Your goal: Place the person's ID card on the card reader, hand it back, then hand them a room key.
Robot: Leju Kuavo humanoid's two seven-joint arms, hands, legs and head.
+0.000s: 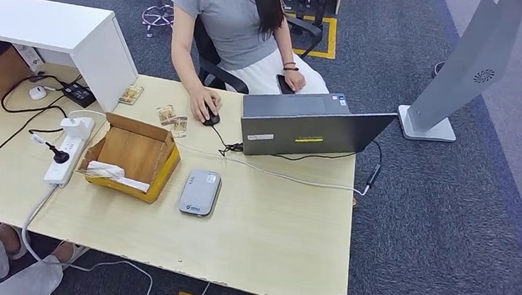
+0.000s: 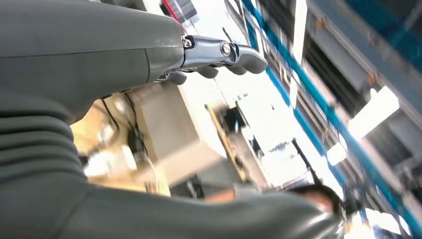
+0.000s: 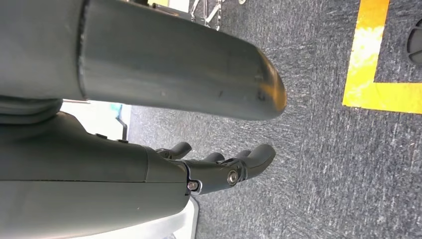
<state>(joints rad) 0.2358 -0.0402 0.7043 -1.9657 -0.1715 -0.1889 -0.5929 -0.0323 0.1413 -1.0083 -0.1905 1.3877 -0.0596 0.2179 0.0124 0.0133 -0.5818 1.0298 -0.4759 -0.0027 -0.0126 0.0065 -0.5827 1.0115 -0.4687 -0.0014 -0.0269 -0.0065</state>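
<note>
Your left hand and right hand both hold nothing, fingers loosely apart; the card reader at frame centre lies bare, fitting either end.

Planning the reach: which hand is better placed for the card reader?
Left, likely: the card reader lies left of centre; the left hand points upward, the right hand hangs over carpet.

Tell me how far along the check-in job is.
Nothing lies on the card reader; both the left hand and right hand hold nothing. Small cards lie by the person's mouse hand. That fits before the ID reaches the reader, or after the handovers; I can't tell which.
</note>
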